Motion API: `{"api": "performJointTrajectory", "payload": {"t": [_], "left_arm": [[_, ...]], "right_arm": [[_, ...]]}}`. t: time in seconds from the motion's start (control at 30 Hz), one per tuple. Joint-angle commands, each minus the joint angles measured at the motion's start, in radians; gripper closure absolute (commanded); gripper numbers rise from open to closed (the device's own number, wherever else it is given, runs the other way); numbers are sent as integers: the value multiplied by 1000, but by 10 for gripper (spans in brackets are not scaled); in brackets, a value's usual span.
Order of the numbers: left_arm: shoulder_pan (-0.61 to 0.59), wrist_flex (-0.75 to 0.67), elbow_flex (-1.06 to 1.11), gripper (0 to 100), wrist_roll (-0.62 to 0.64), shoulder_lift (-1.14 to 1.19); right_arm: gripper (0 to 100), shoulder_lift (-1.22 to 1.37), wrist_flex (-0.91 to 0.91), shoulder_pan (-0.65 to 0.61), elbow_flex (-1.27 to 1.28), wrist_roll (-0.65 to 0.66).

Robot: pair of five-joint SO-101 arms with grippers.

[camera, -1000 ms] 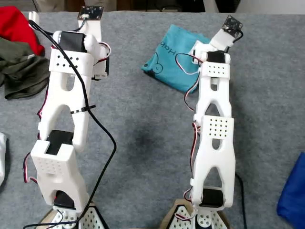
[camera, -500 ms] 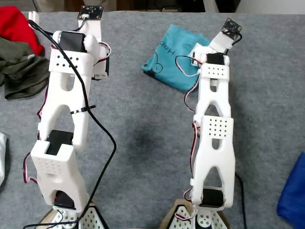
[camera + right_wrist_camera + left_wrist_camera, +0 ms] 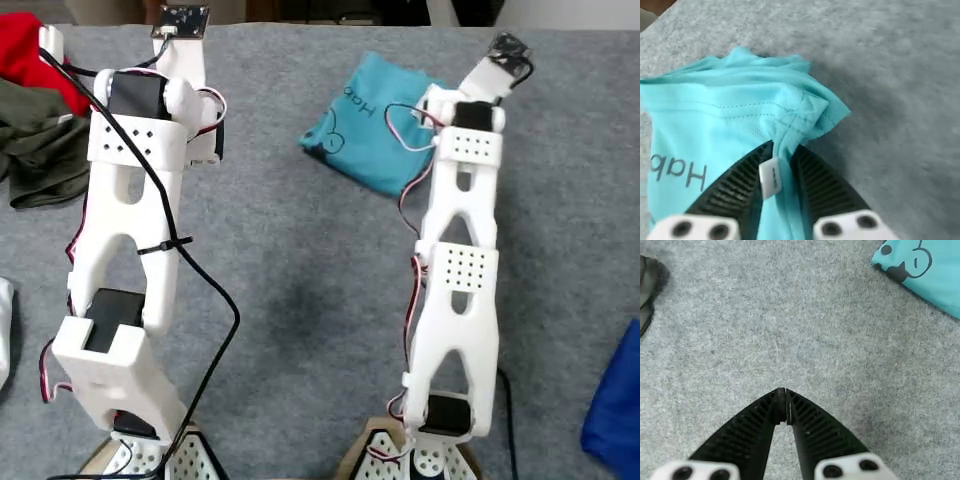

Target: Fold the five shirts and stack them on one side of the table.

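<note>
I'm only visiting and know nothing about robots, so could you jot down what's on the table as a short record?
teal shirt: roughly folded, far middle of the grey table
right gripper: shut on the teal shirt's edge
left gripper: shut, empty, above bare table
red shirt and dark green shirt: heaped, unfolded, far left corner
blue shirt: at the right edge

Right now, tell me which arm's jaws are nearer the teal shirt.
Right. The right arm has its jaws shut on a fold of the teal shirt. The left arm has its jaws shut over the bare grey table, apart from the shirt.
</note>
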Motion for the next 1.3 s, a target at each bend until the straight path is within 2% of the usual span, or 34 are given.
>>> {"api": "performJointTrajectory", "payload": {"t": [0.0,0.23,0.57,0.77,0.83,1.03,1.17,1.27], "left_arm": [[2,9,-8,980,-8,-58],[52,9,-8,980,-5,-58],[87,9,-5,980,-2,-58],[87,9,0,980,0,-58],[87,9,0,980,0,-58],[87,9,-5,980,2,-58],[89,9,-8,980,2,-58],[89,9,-8,980,2,-58]], "right_arm": [[994,-42,72,38,-102,-5],[994,-42,0,21,-101,2],[993,35,-285,-90,-61,212],[981,54,-334,-104,-53,238],[931,53,-330,-84,-13,242],[640,48,-158,-39,18,238],[620,54,-66,-21,-45,219],[620,54,-61,-12,-61,166]]}}
